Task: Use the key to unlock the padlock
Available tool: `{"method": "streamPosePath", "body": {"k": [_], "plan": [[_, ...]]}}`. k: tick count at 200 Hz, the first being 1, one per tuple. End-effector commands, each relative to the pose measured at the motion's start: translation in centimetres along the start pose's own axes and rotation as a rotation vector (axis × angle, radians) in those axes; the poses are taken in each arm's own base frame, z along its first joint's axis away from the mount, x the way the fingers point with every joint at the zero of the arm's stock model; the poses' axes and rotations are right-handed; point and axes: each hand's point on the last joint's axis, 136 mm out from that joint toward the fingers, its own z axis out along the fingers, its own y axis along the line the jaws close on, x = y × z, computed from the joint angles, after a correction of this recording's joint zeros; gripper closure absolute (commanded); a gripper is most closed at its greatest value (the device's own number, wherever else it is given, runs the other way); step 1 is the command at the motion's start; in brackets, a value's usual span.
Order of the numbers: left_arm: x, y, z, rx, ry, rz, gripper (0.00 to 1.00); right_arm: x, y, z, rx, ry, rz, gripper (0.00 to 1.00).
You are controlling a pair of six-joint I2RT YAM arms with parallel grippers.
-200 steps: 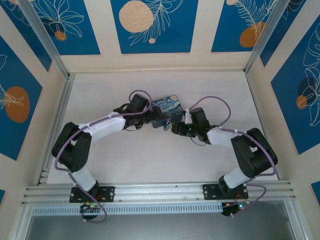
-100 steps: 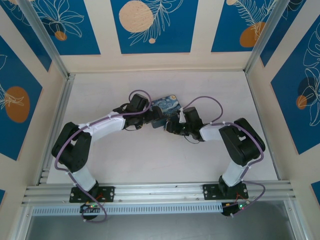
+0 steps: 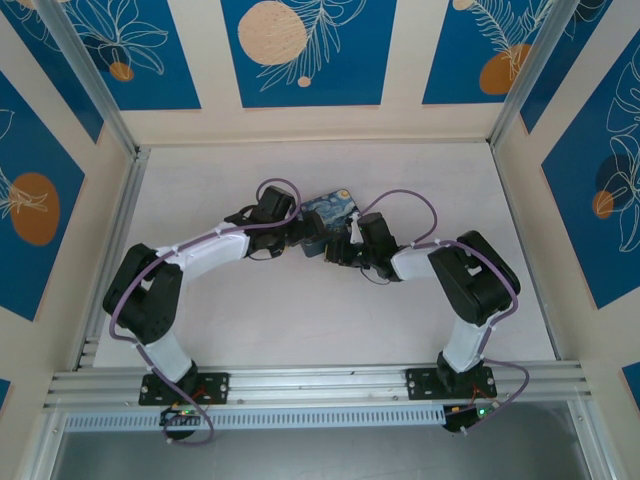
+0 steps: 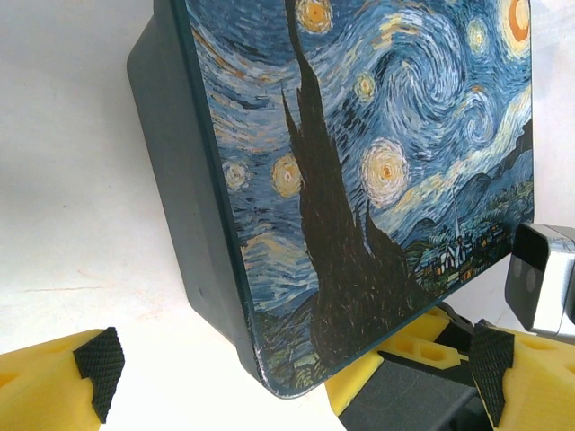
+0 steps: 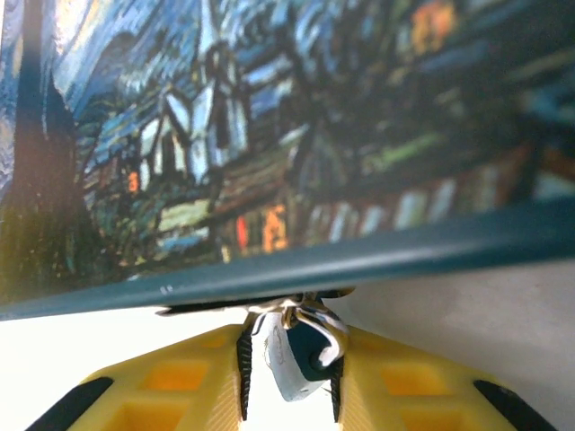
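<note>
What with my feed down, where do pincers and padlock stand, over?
Left pincer open, straddling starry-night box corner. Right pincer clamped on padlock at box's edge. Box lip close over padlock.

The box (image 4: 359, 180) has a glossy printed lid and smooth, matt dark sides. The left gripper (image 4: 292, 359) is yellow plastic with black knurled pads (image 4: 97, 368). Inside the right gripper (image 5: 289, 373), the padlock (image 5: 301, 355) looks glossy, its shackle metal.

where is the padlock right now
In the right wrist view the padlock sits low at centre, between the yellow fingers of the right gripper, just under the near edge of the starry night box.
</note>
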Motion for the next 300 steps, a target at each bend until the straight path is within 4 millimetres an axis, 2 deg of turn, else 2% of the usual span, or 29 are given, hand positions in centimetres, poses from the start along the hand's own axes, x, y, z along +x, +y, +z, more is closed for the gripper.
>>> {"method": "streamPosePath", "body": {"k": [1, 70, 118, 161, 235, 300], "plan": [[-0.8, -0.6, -0.2, 0.016, 0.002, -0.016, 0.0, 0.7, -0.5, 0.4, 0.024, 0.018, 0.021, 0.71], [-0.9, -0.6, -0.3, 0.021, 0.0, -0.018, 0.0, 1.2, -1.1, -0.2, 0.044, 0.023, 0.021, 0.81], [-1.3, -0.5, -0.6, 0.013, -0.009, 0.008, 0.0, 1.4, -1.5, -0.9, 0.057, 0.021, 0.017, 0.93], [-1.7, -0.1, -1.1, -0.017, -0.027, 0.047, 0.0, 1.0, -1.9, -1.8, 0.058, 0.009, 0.022, 0.98], [-2.1, 1.0, -1.4, -0.091, -0.051, 0.091, 0.0, 0.6, -2.4, -3.4, 0.04, -0.003, 0.052, 0.99], [-1.4, 2.2, -0.4, -0.205, -0.04, 0.161, 0.0, 0.1, -1.2, -3.9, -0.04, -0.011, 0.104, 1.0]]}}
